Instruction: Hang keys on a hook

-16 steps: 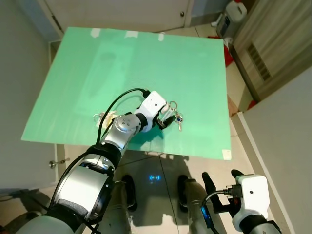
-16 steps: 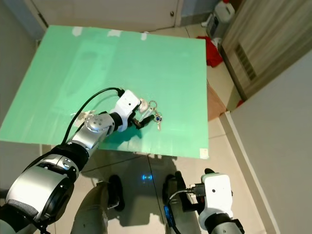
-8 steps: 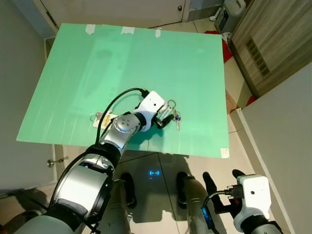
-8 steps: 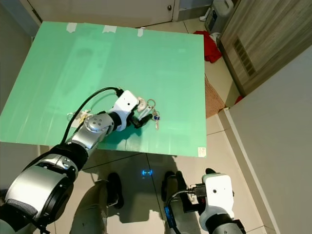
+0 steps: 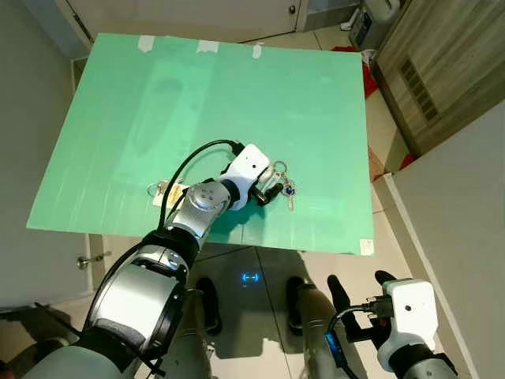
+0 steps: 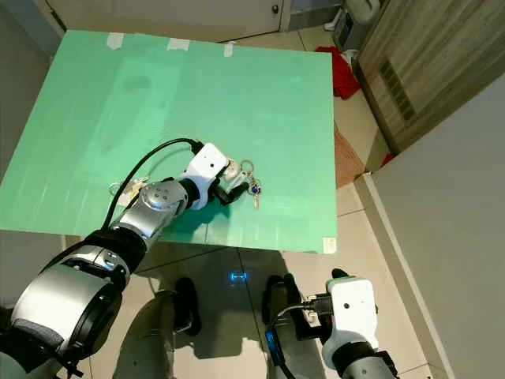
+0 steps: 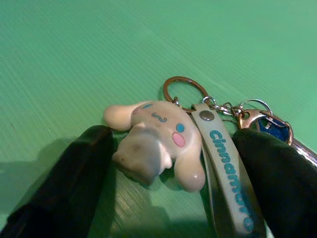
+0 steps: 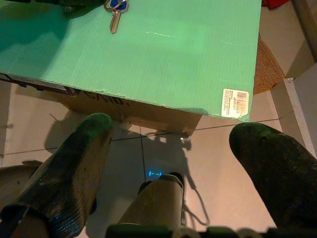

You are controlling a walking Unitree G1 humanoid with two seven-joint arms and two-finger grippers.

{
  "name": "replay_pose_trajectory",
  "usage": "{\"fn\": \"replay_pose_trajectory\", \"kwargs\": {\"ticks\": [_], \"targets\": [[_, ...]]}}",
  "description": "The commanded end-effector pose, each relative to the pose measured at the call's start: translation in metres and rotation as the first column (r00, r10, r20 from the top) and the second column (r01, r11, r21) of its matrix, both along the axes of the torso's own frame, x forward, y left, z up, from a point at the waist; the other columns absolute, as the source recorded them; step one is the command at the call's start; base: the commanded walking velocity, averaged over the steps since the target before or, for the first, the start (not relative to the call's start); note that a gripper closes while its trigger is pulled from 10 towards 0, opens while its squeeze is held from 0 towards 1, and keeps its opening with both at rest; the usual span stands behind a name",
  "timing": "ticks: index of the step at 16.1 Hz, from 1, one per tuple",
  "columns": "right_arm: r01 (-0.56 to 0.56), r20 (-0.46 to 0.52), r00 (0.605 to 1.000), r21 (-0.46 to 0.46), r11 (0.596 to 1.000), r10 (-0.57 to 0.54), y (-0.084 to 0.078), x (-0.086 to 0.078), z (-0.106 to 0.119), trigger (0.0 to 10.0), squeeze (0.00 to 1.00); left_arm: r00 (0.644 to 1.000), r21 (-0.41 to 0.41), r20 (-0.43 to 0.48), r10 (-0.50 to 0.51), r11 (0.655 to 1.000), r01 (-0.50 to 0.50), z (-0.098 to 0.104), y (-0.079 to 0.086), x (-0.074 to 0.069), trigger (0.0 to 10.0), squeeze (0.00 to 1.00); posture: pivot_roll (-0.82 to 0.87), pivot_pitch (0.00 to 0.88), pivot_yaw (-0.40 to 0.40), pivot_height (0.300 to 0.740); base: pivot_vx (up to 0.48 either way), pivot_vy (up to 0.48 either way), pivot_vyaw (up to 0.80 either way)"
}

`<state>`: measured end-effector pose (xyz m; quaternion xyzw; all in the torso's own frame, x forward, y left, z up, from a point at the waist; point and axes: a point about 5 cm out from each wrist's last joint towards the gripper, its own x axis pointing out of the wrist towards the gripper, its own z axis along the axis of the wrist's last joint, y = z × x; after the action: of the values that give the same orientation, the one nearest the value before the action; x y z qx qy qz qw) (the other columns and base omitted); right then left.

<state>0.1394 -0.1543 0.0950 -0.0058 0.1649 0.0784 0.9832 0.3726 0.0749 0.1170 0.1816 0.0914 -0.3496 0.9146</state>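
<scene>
A bunch of keys [image 5: 281, 182] lies on the green table [image 5: 197, 103], near its front edge. It has a white rubber character charm [image 7: 156, 141], a pale strap with blue lettering [image 7: 224, 173], a metal ring [image 7: 185, 92] and a blue-headed key [image 8: 116, 9]. My left gripper [image 5: 267, 193] rests low on the table, open, with one black finger [image 7: 74, 178] on each side of the charm. My right gripper [image 5: 359, 286] hangs open in front of the table's front edge, over the floor.
A small pale object [image 5: 162, 189] lies on the table left of my left forearm. Tape strips [image 5: 207, 46] mark the far edge and a label [image 5: 365, 247] the front right corner. A wooden cabinet [image 5: 442, 71] and red cloth [image 6: 339, 67] are at the right.
The whole view has shifted a little, so the camera moved. My left gripper stays at the keys with its fingers around the charm. The right arm still hangs low.
</scene>
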Motion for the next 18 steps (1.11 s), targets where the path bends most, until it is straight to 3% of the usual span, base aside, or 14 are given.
{"fn": "replay_pose_trajectory", "kwargs": {"ticks": [1, 6, 9, 18], "targets": [[0.012, -0.047, 0.999, -0.004, 1.000, -0.012, -0.001, -0.006, -0.006, 10.0, 0.00, 0.997, 0.005, -0.074, 0.006, 1.000, -0.006, -0.015, 0.000, -0.006, 0.0, 0.00, -0.41, 0.420, 0.007, 0.691, 0.000, 0.000, 0.00], [0.004, -0.052, 0.999, -0.003, 1.000, -0.004, -0.001, -0.003, -0.008, 10.0, 0.00, 0.993, 0.031, -0.106, 0.045, 0.999, -0.042, -0.017, 0.007, -0.005, 0.0, 0.00, -0.40, 0.413, 0.004, 0.691, 0.000, 0.000, 0.00], [-0.002, -0.051, 0.999, -0.005, 1.000, 0.002, -0.001, -0.002, -0.008, 10.0, 0.00, 0.993, 0.002, -0.105, 0.053, 0.999, -0.053, -0.012, 0.007, -0.002, 0.0, 0.00, -0.39, 0.405, 0.002, 0.691, 0.000, 0.000, 0.00], [-0.014, -0.043, 0.999, -0.004, 1.000, 0.014, 0.000, 0.004, -0.009, 10.0, 0.00, 0.993, -0.220, 0.104, 0.049, 0.975, -0.025, 0.028, 0.005, 0.005, 0.0, 0.00, -0.37, 0.394, 0.004, 0.691, 0.000, 0.000, 0.00]]}}
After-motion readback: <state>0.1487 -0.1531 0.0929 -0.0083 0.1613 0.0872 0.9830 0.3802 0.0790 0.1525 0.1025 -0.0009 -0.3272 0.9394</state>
